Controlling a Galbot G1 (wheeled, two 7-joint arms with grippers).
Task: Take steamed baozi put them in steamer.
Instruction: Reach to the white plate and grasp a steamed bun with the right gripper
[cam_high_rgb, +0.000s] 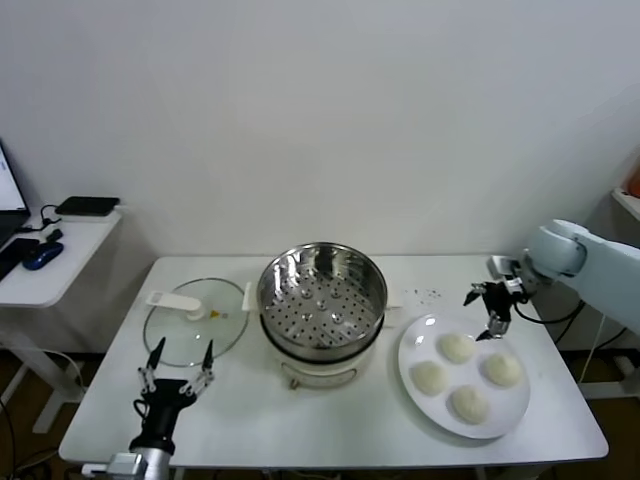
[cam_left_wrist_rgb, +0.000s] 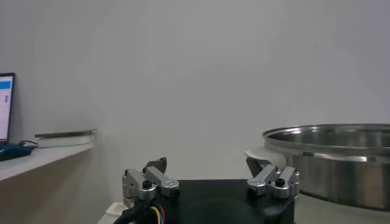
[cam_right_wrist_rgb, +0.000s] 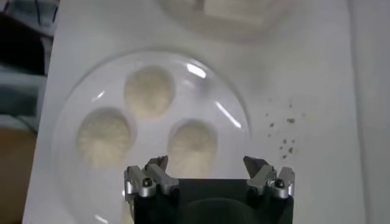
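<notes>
Nearest the head camera, at the bench's (cam_high_rgb: 330, 425) 7 o'clock edge, sits the left gripper (cam_high_rgb: 178, 373), parked with its fingers spread and nothing between them. Just past it at 9 o'clock lies a glass lid (cam_high_rgb: 195, 320) with a white handle. In the middle stands the steamer (cam_high_rgb: 322, 298), its perforated tray floor bare: no bun is inside it. At 4 o'clock a white plate (cam_high_rgb: 412, 345) carries all four steamed baozi (cam_high_rgb: 456, 347), so, as I judge it, nothing of the task is done and four transfers remain. The right gripper (cam_high_rgb: 487, 310) hovers above the plate's 1 o'clock rim, fingers released and empty, just beside the farthest bun but apart from it. Count: four buns, one plate, one steamer, one lid.

In the left wrist view, the left gripper's own fingers (cam_left_wrist_rgb: 150, 181) stand nearest, wide apart and holding nothing; beyond them the steamer's shiny wall (cam_left_wrist_rgb: 341, 167) rises to one side.

In the right wrist view, the right gripper's fingers (cam_right_wrist_rgb: 268, 178) are nearest, also parted and empty, looking down on the plate (cam_right_wrist_rgb: 79, 100). Three buns show here; one (cam_right_wrist_rgb: 192, 145) lies close to the gap between the fingers, the fourth is hidden from this view. Small dark crumbs (cam_right_wrist_rgb: 283, 131) dot the bench beside the plate.
</notes>
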